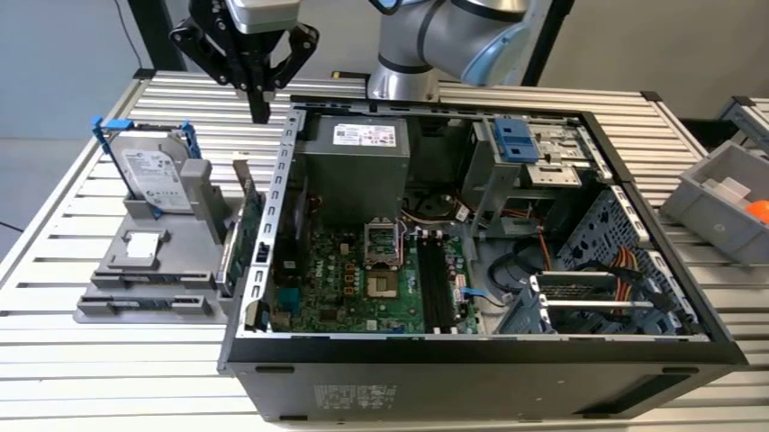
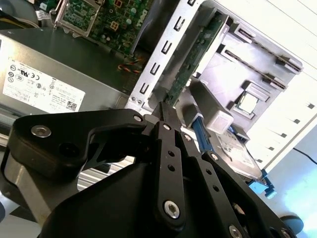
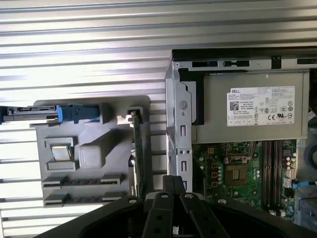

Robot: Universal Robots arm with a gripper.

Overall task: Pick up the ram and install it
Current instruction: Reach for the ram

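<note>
Your ram (image 1: 157, 304) looks to be the thin, dark bluish stick lying edge-up in the front slot of the grey holder (image 1: 121, 265), though it is too slim to be sure. Judge it light and stiff but fragile: take it by the long bare edges near the middle, clear of chips and contacts, and lift it straight out. Behind it in the holder stands the hard drive (image 1: 150, 171) in its blue frame. The green card (image 1: 252, 238) stands upright in the holder, beside the open computer case (image 1: 481, 355), crowding the way to the motherboard (image 1: 348, 270). The gripper (image 1: 258, 112) hangs well above the card's far end, well apart from the ram, fingertips pinched together with nothing between them.
</note>
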